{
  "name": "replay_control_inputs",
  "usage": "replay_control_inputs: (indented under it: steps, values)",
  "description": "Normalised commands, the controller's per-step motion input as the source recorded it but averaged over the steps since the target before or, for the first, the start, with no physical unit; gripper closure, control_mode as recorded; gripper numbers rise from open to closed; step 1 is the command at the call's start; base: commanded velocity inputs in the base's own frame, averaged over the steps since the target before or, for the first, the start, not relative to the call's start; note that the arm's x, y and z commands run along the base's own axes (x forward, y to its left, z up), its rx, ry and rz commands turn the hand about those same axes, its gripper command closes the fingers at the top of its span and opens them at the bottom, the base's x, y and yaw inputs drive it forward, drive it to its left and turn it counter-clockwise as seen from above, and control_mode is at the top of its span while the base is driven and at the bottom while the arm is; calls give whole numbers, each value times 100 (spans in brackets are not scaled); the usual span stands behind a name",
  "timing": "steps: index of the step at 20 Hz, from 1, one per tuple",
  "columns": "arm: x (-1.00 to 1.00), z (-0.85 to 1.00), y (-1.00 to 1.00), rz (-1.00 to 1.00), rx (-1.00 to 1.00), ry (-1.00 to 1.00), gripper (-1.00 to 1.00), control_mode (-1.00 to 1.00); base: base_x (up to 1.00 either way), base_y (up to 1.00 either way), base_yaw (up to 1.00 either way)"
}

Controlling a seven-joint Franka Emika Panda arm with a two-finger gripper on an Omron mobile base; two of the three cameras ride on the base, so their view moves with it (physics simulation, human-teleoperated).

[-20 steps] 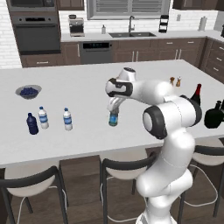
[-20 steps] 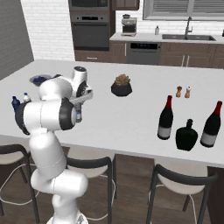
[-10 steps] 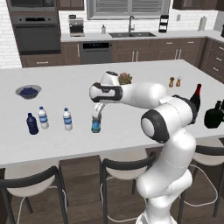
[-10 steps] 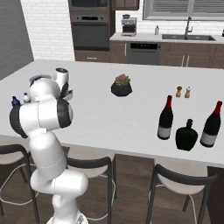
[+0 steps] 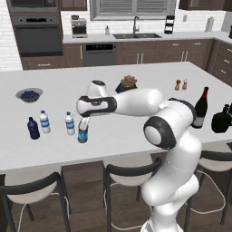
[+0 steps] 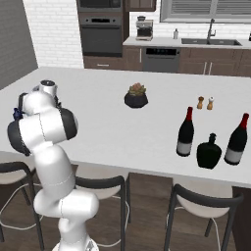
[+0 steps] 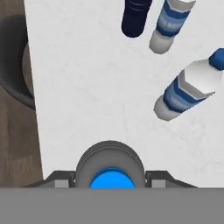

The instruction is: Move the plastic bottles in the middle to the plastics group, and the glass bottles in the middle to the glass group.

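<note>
My gripper [image 5: 84,123] is shut on the grey-blue plastic bottle [image 5: 82,135], holding it upright low over the island's front left. In the hand view its blue cap and round shoulders [image 7: 109,162] sit between my fingertips [image 7: 59,179]. Just left of it stand a clear bottle [image 5: 70,123], a second clear bottle [image 5: 44,121] and the navy bottle [image 5: 32,128]. The same three show ahead in the hand view: clear [image 7: 188,89], clear [image 7: 170,26], navy [image 7: 136,17]. At the far right, a wine bottle [image 5: 200,108] stands by the squat black bottle [image 5: 222,120].
A bowl of blueberries [image 5: 29,94] sits behind the small bottles. A potted plant [image 5: 129,84] and two shakers [image 5: 181,84] stand mid-island. Two wine bottles [image 6: 185,132] [image 6: 237,139] flank the squat bottle [image 6: 209,152]. Stools line the front edge [image 5: 113,156].
The arm has swung left across the island with the grey-blue bottle in its grip and lowered it beside the small bottles. The jaws have kept the same width.
</note>
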Motion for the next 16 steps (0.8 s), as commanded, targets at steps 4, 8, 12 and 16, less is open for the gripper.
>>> replay_control_inputs:
  steps: [4,8,12,16]
  values:
    - [17,-7,62,4,0,-8,100,-100,0,0,0]
    - [25,-7,47,3,0,-1,100,-100,0,0,0]
    - [17,-18,38,2,0,0,100,-100,0,0,0]
    - [24,-15,27,0,0,0,100,-100,0,0,0]
